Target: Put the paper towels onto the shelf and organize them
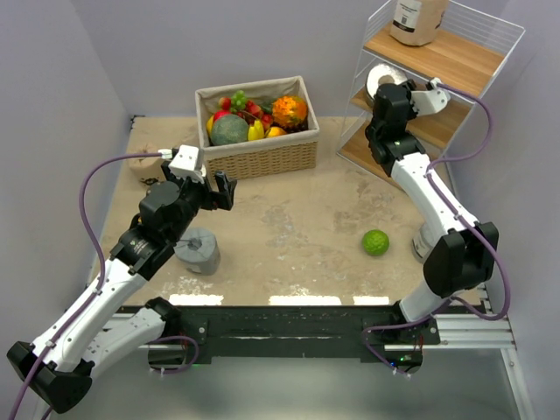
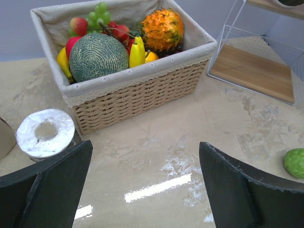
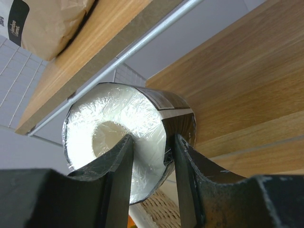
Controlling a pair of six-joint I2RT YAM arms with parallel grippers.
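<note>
My right gripper is shut on a black paper towel roll with a white end, one finger in its core and one outside its wall, as the right wrist view shows. The roll lies on its side against the middle board of the white wire shelf. A tan kraft bag stands on the top board. My left gripper is open and empty above the table. A grey roll stands under my left arm. A tan roll sits at the far left.
A wicker fruit basket stands at the back middle. A green lime lies right of centre. The left wrist view shows a roll with a shiny white end beside the basket. A greyish object is partly hidden behind my right arm.
</note>
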